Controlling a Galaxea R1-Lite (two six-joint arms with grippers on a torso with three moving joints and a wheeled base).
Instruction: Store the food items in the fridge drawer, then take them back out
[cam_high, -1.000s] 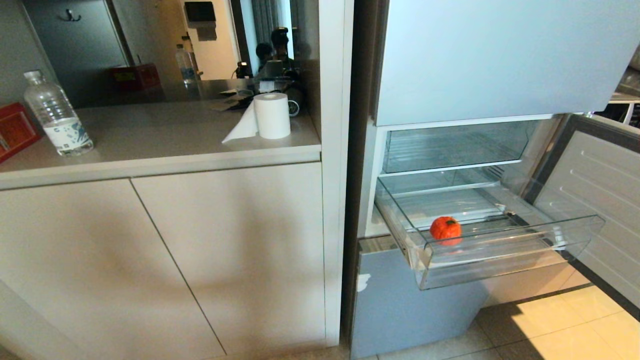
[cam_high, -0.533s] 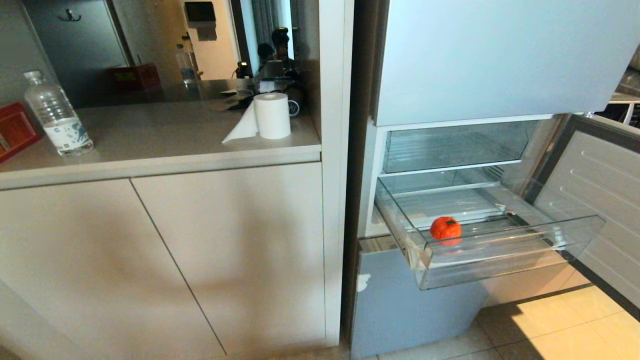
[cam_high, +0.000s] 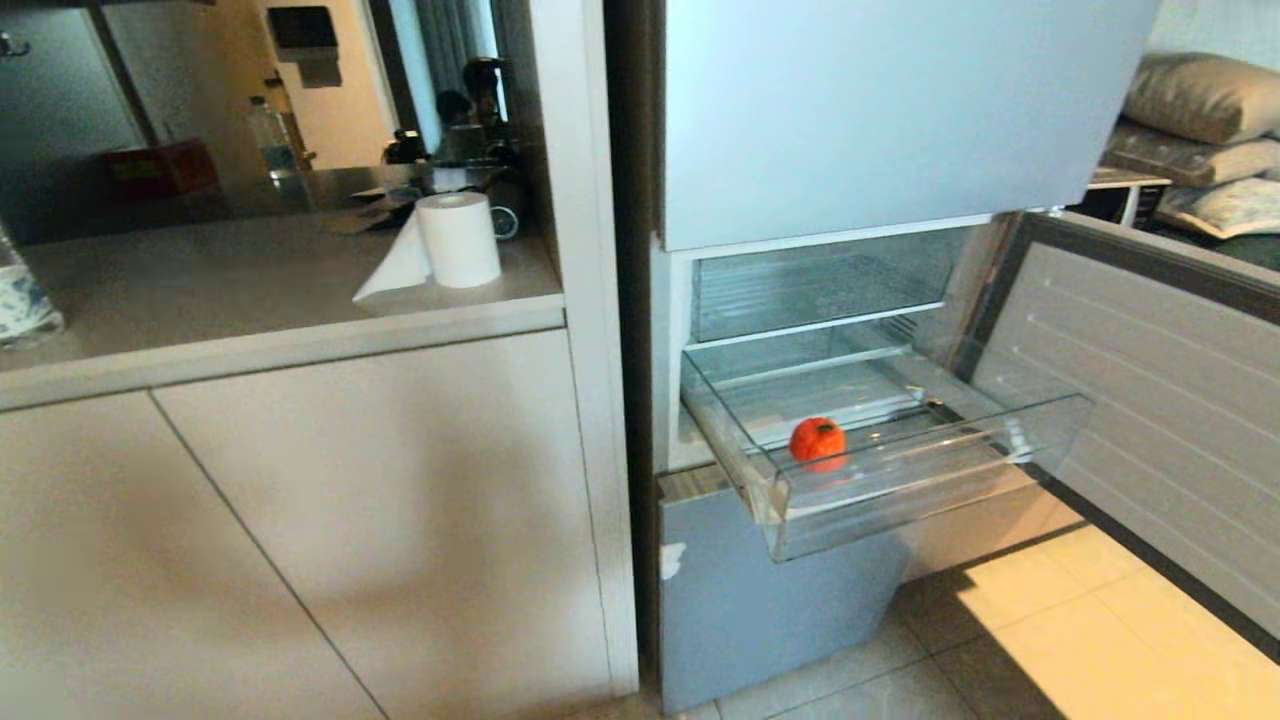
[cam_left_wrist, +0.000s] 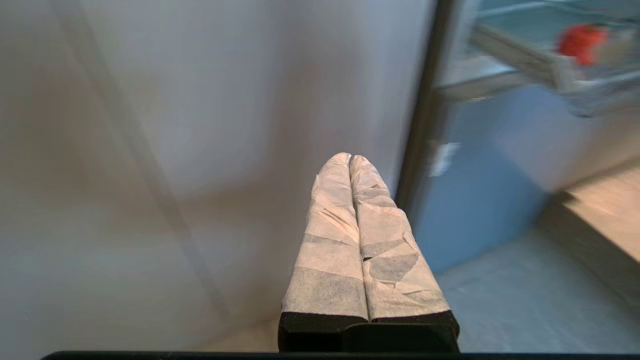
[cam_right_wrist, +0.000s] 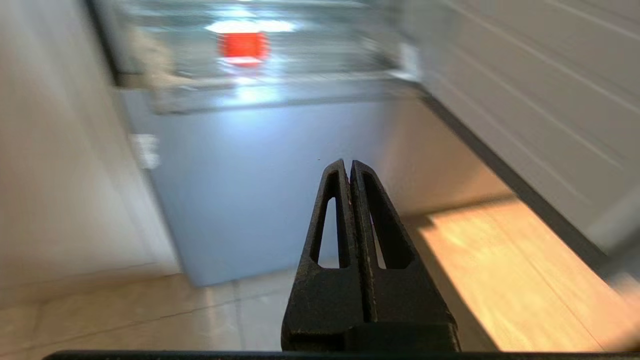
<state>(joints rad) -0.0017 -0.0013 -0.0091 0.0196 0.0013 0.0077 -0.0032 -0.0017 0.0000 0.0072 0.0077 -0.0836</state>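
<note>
One food item, an orange round fruit (cam_high: 818, 440) with a dark stem cap, lies in the pulled-out clear fridge drawer (cam_high: 900, 500), near its front lip. Neither arm shows in the head view. My left gripper (cam_left_wrist: 350, 157), its fingers wrapped in white tape, is shut and empty, low before the cabinet front, with the fruit (cam_left_wrist: 580, 40) and the drawer (cam_left_wrist: 595, 95) far off. Shut and empty too, my right gripper (cam_right_wrist: 348, 162) hangs over the floor before the fridge's lower panel, well below the fruit (cam_right_wrist: 243, 45) and the drawer (cam_right_wrist: 280, 95).
The open fridge door (cam_high: 1150, 420) stands at the right of the drawer. Below the drawer is a silver-blue panel (cam_high: 750, 600). Left of the fridge a counter (cam_high: 250, 300) over cabinet doors carries a paper roll (cam_high: 458, 240) and a water bottle (cam_high: 20, 300). Cushions (cam_high: 1200, 100) lie beyond.
The whole head picture has slid to the left, so the camera has moved toward the fridge side. The fruit still lies at the same spot in the drawer.
</note>
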